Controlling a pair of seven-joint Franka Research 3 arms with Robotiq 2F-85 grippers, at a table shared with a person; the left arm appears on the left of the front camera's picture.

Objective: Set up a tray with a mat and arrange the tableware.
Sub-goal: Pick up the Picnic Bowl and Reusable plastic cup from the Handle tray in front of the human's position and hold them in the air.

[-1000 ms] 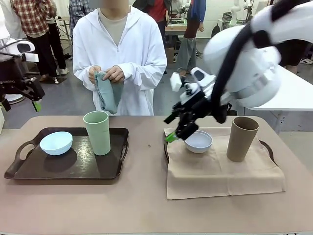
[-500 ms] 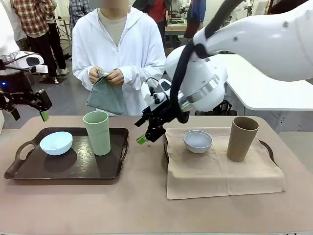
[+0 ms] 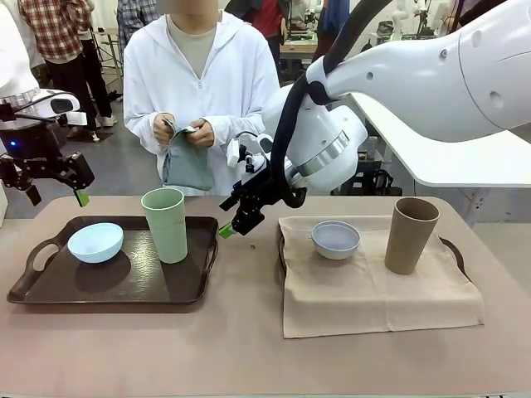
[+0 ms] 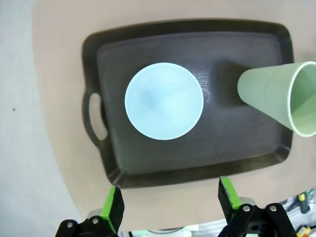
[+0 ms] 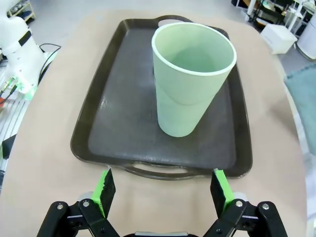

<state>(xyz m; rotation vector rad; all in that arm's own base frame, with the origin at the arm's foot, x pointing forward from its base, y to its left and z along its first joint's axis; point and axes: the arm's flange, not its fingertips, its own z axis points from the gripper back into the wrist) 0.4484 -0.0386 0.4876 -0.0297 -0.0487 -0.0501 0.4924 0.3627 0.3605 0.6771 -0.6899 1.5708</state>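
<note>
While the right-hand tray (image 3: pixel 453 246) already carries its beige mat (image 3: pixel 373 298), with the white bowl (image 3: pixel 336 239) and tan-brown tumbler (image 3: pixel 411 235) standing on it, the left-hand tray (image 3: pixel 124 286) is bare under the light blue bowl (image 3: pixel 95 242) and pale green tumbler (image 3: pixel 165 224), so the job looks about half done: that tray lacks a mat. A person across the tabletop (image 3: pixel 249 348) holds a grey-green cloth (image 3: pixel 187 166), likely that mat. The right pincer (image 3: pixel 235 225) hangs open and empty just beside the pale green tumbler; the left pincer (image 3: pixel 56 196) hangs open and empty near the left-hand tray. No brand, label or writing is readable.
</note>
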